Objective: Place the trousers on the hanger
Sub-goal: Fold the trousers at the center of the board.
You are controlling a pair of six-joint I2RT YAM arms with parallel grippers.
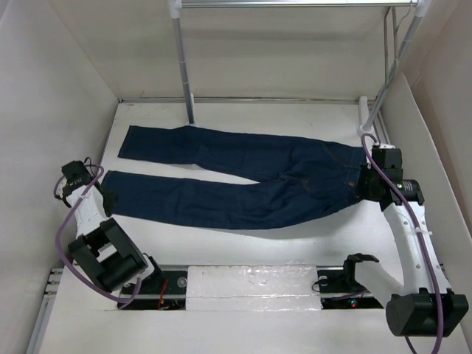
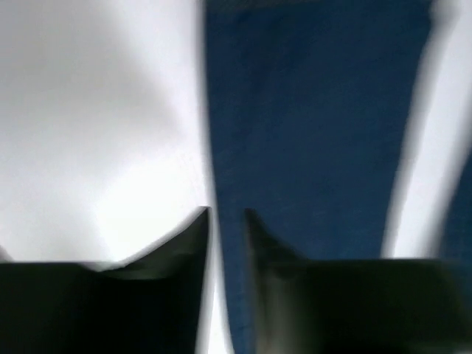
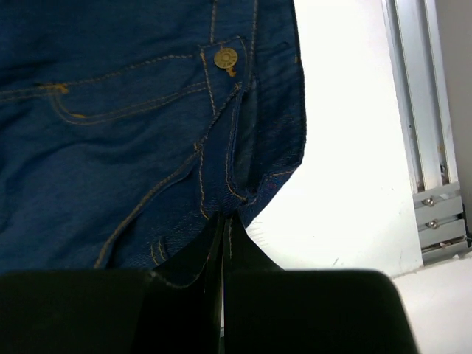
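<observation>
1. Jaws of the left gripper (image 2: 227, 215) stand a narrow gap apart over the edge of the near leg. Blur hides whether they touch cloth.
2. Trousers (image 1: 236, 177) lie with the legs on the tabletop (image 1: 243, 247) at left and the waist held up at right, likely spread so each arm reaches an end.
3. Right gripper (image 3: 223, 221) has its jaws together, clamped on the waistband edge below the button (image 3: 226, 57). This is probably a hold for lifting toward the hanger (image 1: 389, 55), which seems to hang at far right.
</observation>
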